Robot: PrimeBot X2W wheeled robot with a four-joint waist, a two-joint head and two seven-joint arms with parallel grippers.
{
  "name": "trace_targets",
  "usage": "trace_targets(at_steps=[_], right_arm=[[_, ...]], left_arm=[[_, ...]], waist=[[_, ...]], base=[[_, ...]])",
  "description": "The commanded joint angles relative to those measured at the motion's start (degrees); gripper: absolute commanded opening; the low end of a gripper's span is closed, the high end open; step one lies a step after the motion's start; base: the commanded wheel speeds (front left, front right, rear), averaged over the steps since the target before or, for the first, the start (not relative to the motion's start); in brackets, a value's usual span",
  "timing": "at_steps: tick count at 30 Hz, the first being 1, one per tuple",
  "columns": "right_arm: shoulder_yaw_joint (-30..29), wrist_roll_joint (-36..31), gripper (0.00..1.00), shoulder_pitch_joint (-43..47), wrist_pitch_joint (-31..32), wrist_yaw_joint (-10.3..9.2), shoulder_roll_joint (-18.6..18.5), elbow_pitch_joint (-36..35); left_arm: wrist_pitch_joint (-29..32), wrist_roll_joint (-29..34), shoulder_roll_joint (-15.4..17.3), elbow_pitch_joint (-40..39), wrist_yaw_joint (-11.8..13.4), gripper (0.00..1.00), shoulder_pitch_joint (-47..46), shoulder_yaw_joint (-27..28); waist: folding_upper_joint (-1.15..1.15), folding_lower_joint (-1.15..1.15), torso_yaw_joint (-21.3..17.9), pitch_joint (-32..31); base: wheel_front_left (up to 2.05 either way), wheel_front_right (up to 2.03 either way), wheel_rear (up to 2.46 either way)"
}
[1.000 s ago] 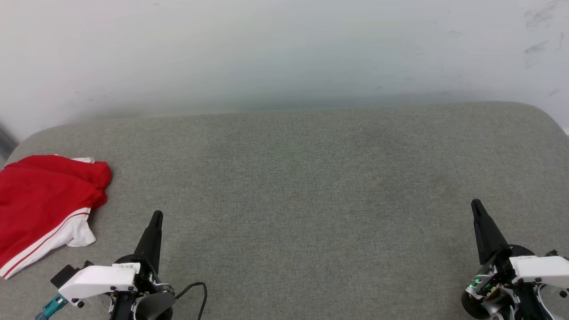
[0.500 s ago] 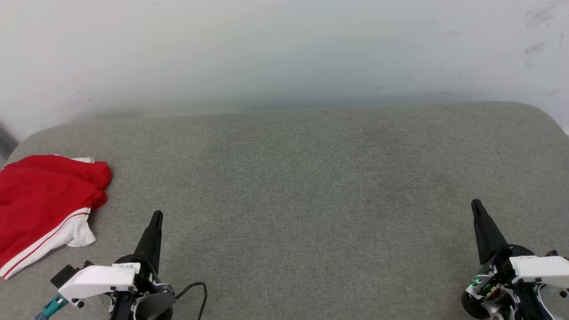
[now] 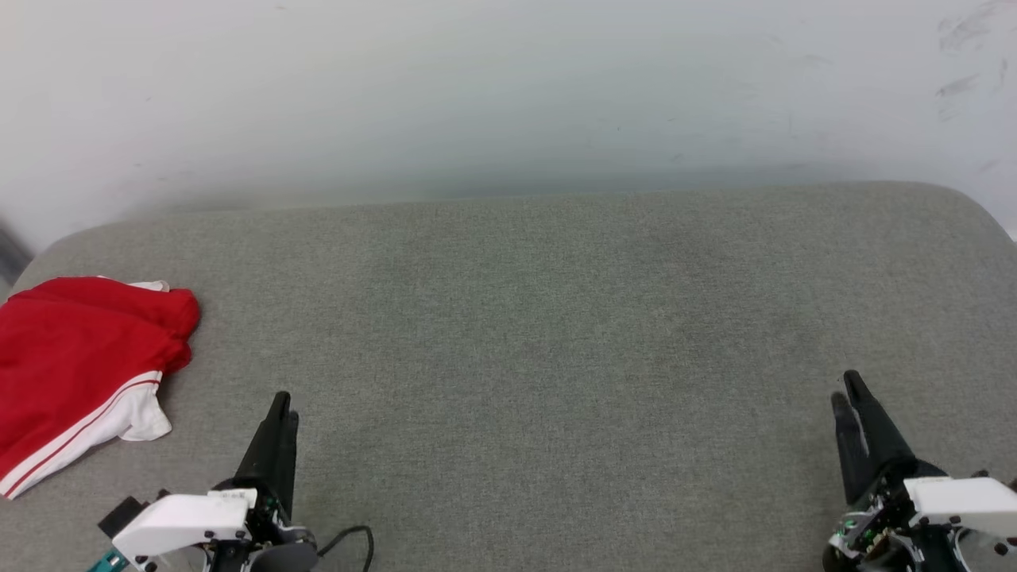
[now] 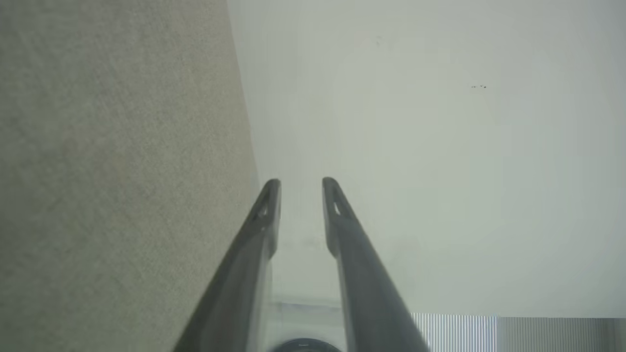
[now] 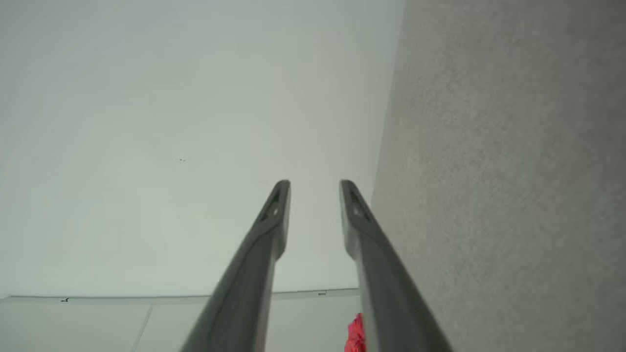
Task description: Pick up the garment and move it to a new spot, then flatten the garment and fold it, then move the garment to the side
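Observation:
The garment (image 3: 71, 365), red with a white red-striped sleeve, lies crumpled at the far left of the grey cushioned surface (image 3: 540, 318). A small red piece of the garment (image 5: 355, 335) peeks out at the bottom of the right wrist view. My left gripper (image 3: 284, 409) hovers at the lower left, a short way right of the garment and apart from it, fingers slightly parted and holding nothing. My right gripper (image 3: 846, 389) stands at the lower right, also narrowly open and empty. The wrist views show the gaps of the left gripper (image 4: 301, 188) and right gripper (image 5: 315, 189).
A pale wall (image 3: 477, 95) rises behind the cushion's far edge. The cushion's rounded corners sit at the far left and far right. A black cable (image 3: 349, 536) loops beside my left wrist.
Both grippers have drawn back toward the bottom of the head view, and their fingers, shut before, now stand slightly apart. The garment has not moved.

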Motion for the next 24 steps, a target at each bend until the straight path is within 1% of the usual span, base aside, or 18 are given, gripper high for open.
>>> trace_targets(at_steps=[1, 8, 13, 18, 24], right_arm=[[0.1, -0.05, 1.0, 0.3, -0.11, 0.01, 0.0, 0.15], [1.73, -1.41, 1.0, 0.83, -2.2, 0.01, 0.01, -0.82], [2.25, -3.49, 1.0, 1.02, -3.59, 0.01, 0.01, -1.24], [2.23, -8.59, 1.0, 1.14, -4.89, 0.01, 0.02, -1.39], [1.94, -15.89, 1.0, 1.04, -6.38, 0.01, 0.02, -2.5]], left_arm=[[-0.16, 0.08, -0.03, 0.16, 0.0, 1.0, 0.3, -0.07], [-2.23, 1.46, -0.02, -1.39, -0.01, 1.0, 1.44, -0.26], [-3.61, 3.67, -0.01, -1.71, -0.02, 1.0, 2.13, 0.58], [-4.92, 5.98, 0.0, -2.13, -0.03, 1.0, 2.6, 1.53], [-6.39, 10.68, 0.01, -2.77, -0.04, 1.0, 2.96, 3.9]], waist=[[0.0, 0.0, 0.0, 0.01], [0.0, 0.0, -0.04, 0.08], [0.0, 0.0, -0.1, 0.14], [0.0, 0.0, -0.16, 0.2], [0.0, 0.0, -0.21, 0.25]], base=[[0.0, 0.0, 0.0], [0.0, 0.0, 0.0], [0.0, 0.0, 0.0], [0.0, 0.0, 0.0], [0.0, 0.0, 0.0]])
